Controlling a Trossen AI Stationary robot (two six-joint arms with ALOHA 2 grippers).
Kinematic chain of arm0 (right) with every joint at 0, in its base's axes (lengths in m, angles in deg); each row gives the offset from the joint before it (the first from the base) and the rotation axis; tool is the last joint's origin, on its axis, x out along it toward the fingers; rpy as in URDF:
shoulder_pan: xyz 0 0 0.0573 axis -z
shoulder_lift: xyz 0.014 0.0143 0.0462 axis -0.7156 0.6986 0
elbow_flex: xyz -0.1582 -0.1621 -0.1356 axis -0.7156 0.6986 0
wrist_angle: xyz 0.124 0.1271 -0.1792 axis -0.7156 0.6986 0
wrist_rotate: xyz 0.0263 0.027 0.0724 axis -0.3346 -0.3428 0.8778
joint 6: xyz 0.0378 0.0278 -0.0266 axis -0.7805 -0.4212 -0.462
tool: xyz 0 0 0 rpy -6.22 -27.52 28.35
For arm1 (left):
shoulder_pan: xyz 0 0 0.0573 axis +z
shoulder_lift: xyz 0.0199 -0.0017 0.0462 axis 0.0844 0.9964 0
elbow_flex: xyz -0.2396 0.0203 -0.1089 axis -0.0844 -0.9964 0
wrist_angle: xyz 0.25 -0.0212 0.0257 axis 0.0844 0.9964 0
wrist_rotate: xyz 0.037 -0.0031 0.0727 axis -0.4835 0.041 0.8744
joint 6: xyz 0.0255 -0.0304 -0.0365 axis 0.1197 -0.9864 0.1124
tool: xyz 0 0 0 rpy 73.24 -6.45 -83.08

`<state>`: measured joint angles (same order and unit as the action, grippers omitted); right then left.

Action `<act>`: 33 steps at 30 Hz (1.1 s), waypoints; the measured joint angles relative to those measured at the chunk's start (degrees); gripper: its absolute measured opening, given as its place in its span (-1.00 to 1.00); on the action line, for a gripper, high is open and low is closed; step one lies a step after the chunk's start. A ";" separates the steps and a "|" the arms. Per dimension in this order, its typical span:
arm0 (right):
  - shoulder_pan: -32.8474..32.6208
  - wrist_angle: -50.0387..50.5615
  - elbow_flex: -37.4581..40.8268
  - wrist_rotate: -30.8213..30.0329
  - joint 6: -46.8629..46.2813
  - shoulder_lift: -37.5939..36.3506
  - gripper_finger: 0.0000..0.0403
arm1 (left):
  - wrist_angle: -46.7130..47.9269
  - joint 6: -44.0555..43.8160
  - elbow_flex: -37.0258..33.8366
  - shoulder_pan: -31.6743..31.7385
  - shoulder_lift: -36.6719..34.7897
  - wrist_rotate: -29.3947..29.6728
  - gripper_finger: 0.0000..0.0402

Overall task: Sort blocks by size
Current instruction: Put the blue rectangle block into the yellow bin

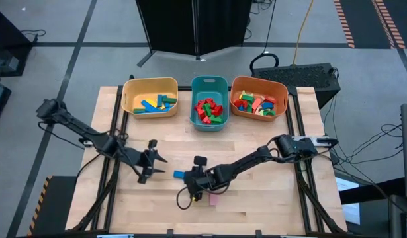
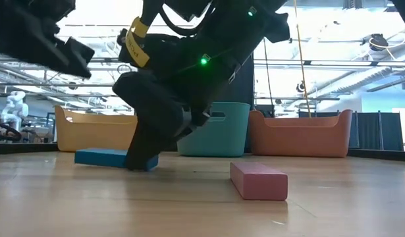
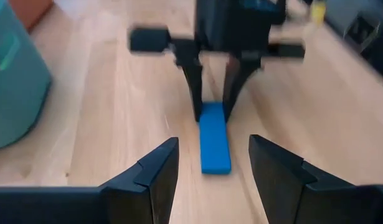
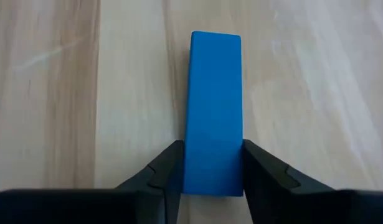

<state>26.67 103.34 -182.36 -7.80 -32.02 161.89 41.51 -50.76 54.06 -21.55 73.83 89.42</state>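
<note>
My right gripper (image 4: 211, 177) is down on the wooden table (image 1: 256, 198), and its two fingers (image 4: 163, 174) press against the long sides of a blue bar (image 4: 214, 112), one on each side, pinching its near end. The bar lies flat on the wood and runs straight out ahead of my fingers, most of it sticking past the tips. In the low view the same bar (image 2: 100, 157) shows resting on the table with my right gripper (image 2: 146, 155) standing over one end.

Just behind that gripper, toward the table's front edge, a pink block (image 1: 214, 198) lies on its own, near but not touching; the low view shows it (image 2: 258, 180) flat on the wood, apart from the blue bar.

A little farther off, beyond the bar's free end, my left gripper (image 1: 158, 166) hovers with its fingers (image 3: 157, 171) about half open and nothing between them. It faces the bar head-on, and through its camera the blue bar (image 3: 214, 146) points toward it with my right gripper (image 3: 213, 115) clamped at the far end.

Well beyond both grippers, along the table's back edge, stand three bins in a row. The yellow bin (image 1: 129, 99) holds long blue, green and yellow bars, the teal bin (image 1: 210, 82) holds red and green pieces, and the orange bin (image 1: 259, 81) holds a mix of colours.
</note>
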 joint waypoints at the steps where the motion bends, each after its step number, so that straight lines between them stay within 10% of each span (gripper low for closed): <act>1: -0.06 -0.36 0.00 -0.58 0.54 0.00 -0.39 | 0.00 0.50 -0.07 -0.47 1.31 0.41 -0.08; 15: -0.18 -1.77 -0.76 -7.05 2.77 -0.13 -0.42 | -8.51 3.37 -0.07 -1.85 19.03 1.29 -0.04; 33: -0.20 -4.07 -0.83 -6.61 5.01 -0.22 -0.42 | -14.75 2.19 -0.05 -1.70 25.11 5.38 0.64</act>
<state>26.47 99.27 -183.19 -14.41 -27.01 161.67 26.76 -48.57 54.02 -23.26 98.95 94.81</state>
